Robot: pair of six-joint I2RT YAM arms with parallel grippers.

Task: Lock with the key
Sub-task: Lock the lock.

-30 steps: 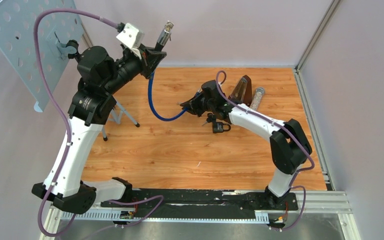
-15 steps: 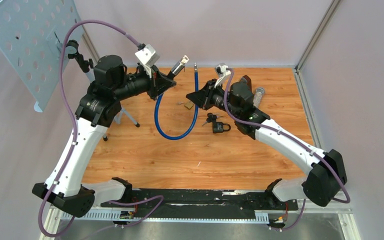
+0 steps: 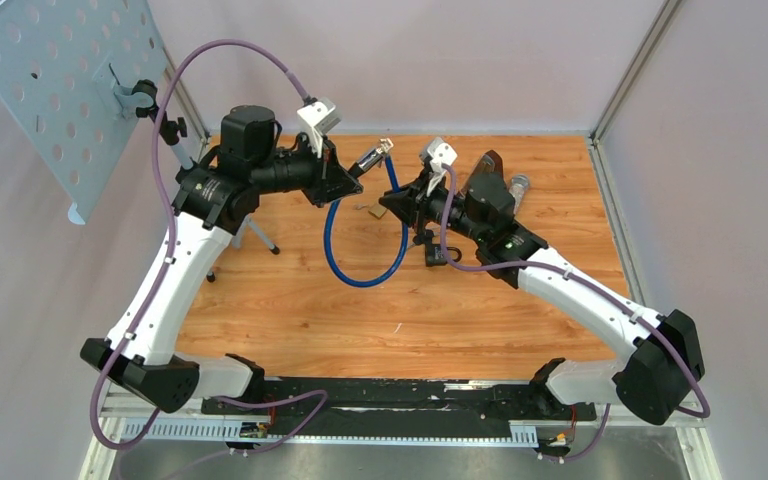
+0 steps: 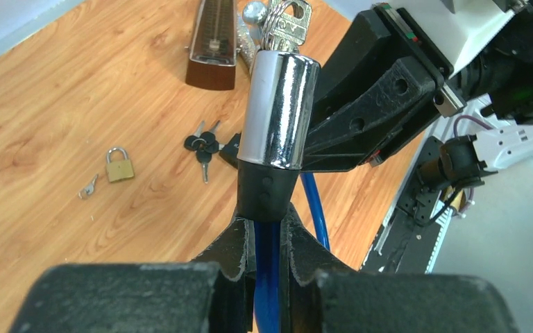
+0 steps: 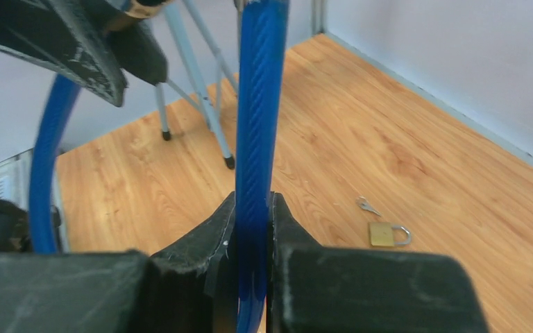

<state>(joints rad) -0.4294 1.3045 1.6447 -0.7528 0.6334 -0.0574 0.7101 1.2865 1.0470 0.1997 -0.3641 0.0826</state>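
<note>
A blue cable lock (image 3: 365, 270) hangs in a loop between my two grippers. My left gripper (image 3: 352, 172) is shut on the cable just below its chrome lock head (image 4: 280, 107), with the fingertips (image 4: 236, 239) against the black collar. A bunch of keys (image 4: 288, 21) sticks out of the head's far end. My right gripper (image 3: 400, 205) is shut on the cable's other end (image 5: 257, 125), which rises out of that view's top. In the top view that end reaches up close to the lock head (image 3: 370, 157).
On the wooden floor lie a brass padlock (image 4: 119, 166) with a small key (image 4: 88, 186), and black-headed keys (image 4: 202, 146) beside a black padlock (image 3: 438, 255). A brown metronome (image 3: 487, 165) and a glass vial (image 3: 518, 185) lie at the back. A music stand (image 3: 60, 90) rises at the left.
Both arms have swung towards each other. The left gripper brought the lock head down and to the right. The right gripper lifted its cable end higher, close to the head.
</note>
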